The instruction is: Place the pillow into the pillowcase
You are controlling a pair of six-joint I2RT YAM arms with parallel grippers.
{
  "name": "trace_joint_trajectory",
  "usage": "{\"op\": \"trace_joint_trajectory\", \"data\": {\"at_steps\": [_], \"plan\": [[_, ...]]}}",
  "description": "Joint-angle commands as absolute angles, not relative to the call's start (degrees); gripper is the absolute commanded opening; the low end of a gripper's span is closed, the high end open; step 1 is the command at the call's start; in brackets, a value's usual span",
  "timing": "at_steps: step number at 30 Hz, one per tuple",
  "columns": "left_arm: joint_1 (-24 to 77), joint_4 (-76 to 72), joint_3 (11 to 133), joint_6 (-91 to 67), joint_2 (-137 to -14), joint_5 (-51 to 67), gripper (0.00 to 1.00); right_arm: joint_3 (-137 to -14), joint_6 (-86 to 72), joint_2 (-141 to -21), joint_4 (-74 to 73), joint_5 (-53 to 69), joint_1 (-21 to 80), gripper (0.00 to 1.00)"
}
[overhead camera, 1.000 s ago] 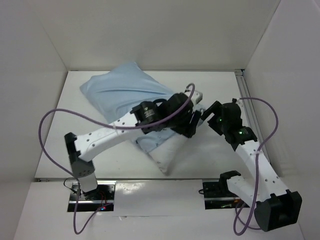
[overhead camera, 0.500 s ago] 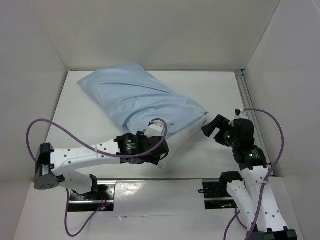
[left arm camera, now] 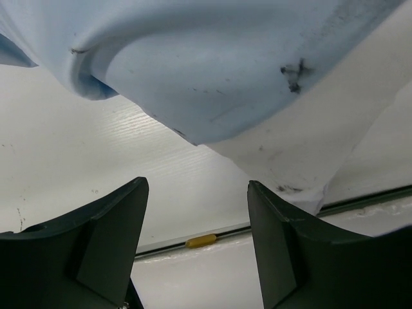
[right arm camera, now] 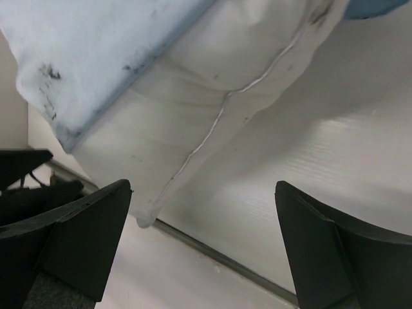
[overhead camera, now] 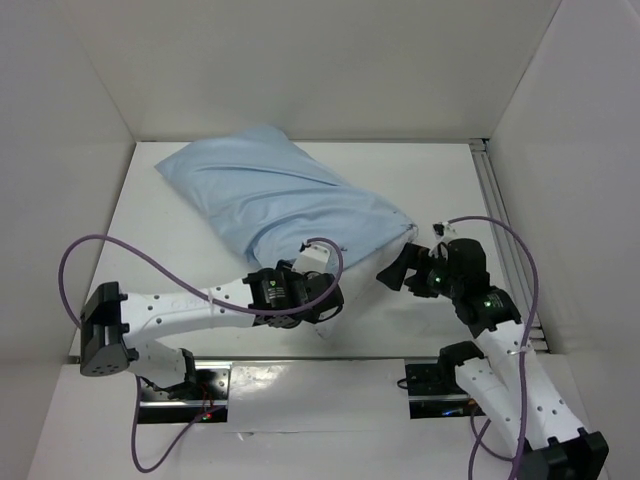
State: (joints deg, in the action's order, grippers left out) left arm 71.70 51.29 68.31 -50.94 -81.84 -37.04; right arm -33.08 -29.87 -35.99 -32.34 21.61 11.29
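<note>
The light blue pillowcase (overhead camera: 270,195) lies diagonally from the far left toward the right, wrinkled and plump. The white pillow (right arm camera: 193,109) sticks out of its near right end; its seamed corner reaches the table's near edge. My left gripper (overhead camera: 322,300) is held above the table near that corner, open and empty. In the left wrist view, the blue pillowcase (left arm camera: 212,64) and the white pillow (left arm camera: 302,148) hang above the left gripper (left arm camera: 196,187). My right gripper (overhead camera: 392,275) is open, just right of the pillow's end. Nothing lies between the right gripper's (right arm camera: 203,188) fingers.
White walls close in the table on the left, back and right. A metal rail (overhead camera: 497,205) runs along the right side. A groove with a small yellow piece (left arm camera: 201,241) marks the near table edge. Purple cables (overhead camera: 95,250) loop off both arms.
My left arm has pulled back from over the pillowcase's middle to its near corner. The right gripper has opened wider and shifted left toward the pillow's end.
</note>
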Motion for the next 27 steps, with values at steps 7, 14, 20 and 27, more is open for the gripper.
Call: {"op": "trace_joint_trajectory", "data": {"at_steps": [7,14,20,27], "plan": [[65.2,40.8,62.4,-42.3,-77.9,-31.9,0.78,-35.6,-28.9,-43.3,-28.3,3.4,30.4,1.0],[60.1,32.9,58.5,-36.5,-73.1,-22.3,0.78,-34.6,-34.0,-47.5,-21.2,0.9,41.3,1.0],[59.3,32.3,59.7,-35.9,-76.8,-21.2,0.78,-31.9,-38.5,-47.5,-10.4,5.1,42.9,1.0],[58.7,32.3,61.5,-35.9,-76.9,-21.9,0.24,-30.0,-40.2,-54.6,-1.1,7.3,43.4,0.81]]}}
